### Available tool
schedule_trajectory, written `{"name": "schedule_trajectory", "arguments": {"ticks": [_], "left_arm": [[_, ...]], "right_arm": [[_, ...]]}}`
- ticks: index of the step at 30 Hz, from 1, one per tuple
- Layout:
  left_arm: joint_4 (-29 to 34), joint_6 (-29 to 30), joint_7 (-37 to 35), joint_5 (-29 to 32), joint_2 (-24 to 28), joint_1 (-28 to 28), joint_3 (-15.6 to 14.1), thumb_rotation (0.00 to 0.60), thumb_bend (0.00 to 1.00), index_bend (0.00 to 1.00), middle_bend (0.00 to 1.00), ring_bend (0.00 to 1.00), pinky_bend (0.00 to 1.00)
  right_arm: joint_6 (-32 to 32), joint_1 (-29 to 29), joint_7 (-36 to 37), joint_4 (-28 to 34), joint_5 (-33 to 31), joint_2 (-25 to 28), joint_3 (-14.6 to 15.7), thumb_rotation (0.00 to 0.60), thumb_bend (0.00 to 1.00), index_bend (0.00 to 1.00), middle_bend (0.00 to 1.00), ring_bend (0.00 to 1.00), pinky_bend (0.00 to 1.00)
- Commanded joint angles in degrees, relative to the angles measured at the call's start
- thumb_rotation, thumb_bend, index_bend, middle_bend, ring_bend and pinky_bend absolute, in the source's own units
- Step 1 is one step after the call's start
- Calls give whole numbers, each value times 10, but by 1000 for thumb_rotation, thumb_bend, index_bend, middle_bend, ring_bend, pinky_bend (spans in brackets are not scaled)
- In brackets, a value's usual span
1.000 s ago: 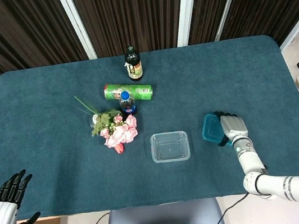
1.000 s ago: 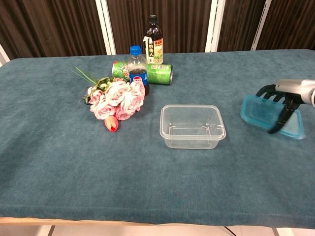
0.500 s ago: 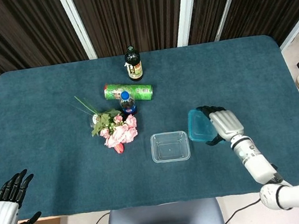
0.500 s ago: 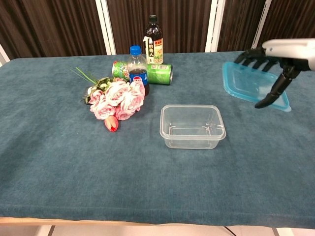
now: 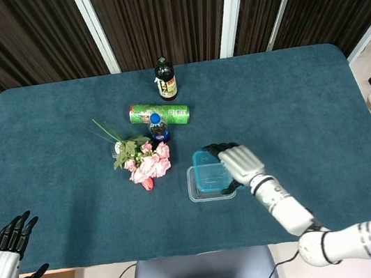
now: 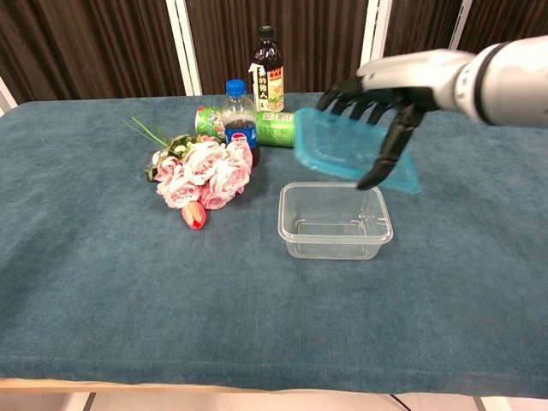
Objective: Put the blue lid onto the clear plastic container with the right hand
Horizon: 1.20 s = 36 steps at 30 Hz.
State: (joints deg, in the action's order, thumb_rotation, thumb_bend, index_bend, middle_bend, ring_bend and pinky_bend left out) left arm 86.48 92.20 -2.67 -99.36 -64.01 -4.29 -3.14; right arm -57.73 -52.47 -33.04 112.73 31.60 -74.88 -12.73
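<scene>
Holding the blue lid (image 6: 355,154) from above, the right hand (image 6: 390,86) has its fingers hooked over the far rim and the thumb over the top, its tip against the near edge, so it is clamped on the lid. The lid hangs in the air above the clear plastic container (image 6: 335,219), not touching it, tilted with its right end lower and sitting toward the container's back and right side.

Risks, as judged:
- A tilted descent would likely land 1 corner first and skid or tip the light container on the table (image 5: 305,92) cloth.
- An offset release could leave the lid resting crooked across the rim instead of seated.
- The thumb at the lid's near edge may be trapped between lid and rim, or nudge the container when it is pulled away.

Clearances: the bouquet (image 5: 145,162) lies just left of the container, with the cola bottle (image 5: 158,127), green can (image 5: 159,113) and dark sauce bottle (image 5: 165,78) behind it. The right and near sides are open cloth, the better room for adjusting.

The left hand (image 5: 8,244) hangs off the table's near left corner, fingers apart, holding nothing.
</scene>
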Motion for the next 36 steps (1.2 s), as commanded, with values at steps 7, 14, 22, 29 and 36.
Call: {"name": "schedule_trajectory", "arguments": {"ticks": [7, 14, 22, 29, 36], "left_arm": [[-1, 3, -5, -1, 2, 1, 0, 600, 455, 58, 0, 51, 161], [0, 0, 0, -4, 0, 0, -1, 600, 454, 58, 0, 51, 161], [-1, 1, -1, -4, 1, 0, -1, 600, 455, 58, 0, 52, 161], [0, 1, -2, -3, 1, 1, 0, 600, 455, 58, 0, 52, 161], [-1, 2, -2, -5, 1, 1, -1, 600, 455, 58, 0, 51, 161]], "right_arm": [[1, -36, -19, -44, -32, -53, 19, 600, 401, 907, 664, 606, 634], [-9, -42, -30, -59, -35, -66, 37, 600, 400, 906, 664, 606, 634], [-5, -41, -27, -87, -34, -83, 52, 600, 400, 906, 664, 606, 634], [-2, -41, -25, -101, -30, -93, 57, 600, 401, 906, 664, 606, 634], [-5, -42, -25, -107, -31, -101, 57, 600, 400, 906, 664, 606, 634]]}}
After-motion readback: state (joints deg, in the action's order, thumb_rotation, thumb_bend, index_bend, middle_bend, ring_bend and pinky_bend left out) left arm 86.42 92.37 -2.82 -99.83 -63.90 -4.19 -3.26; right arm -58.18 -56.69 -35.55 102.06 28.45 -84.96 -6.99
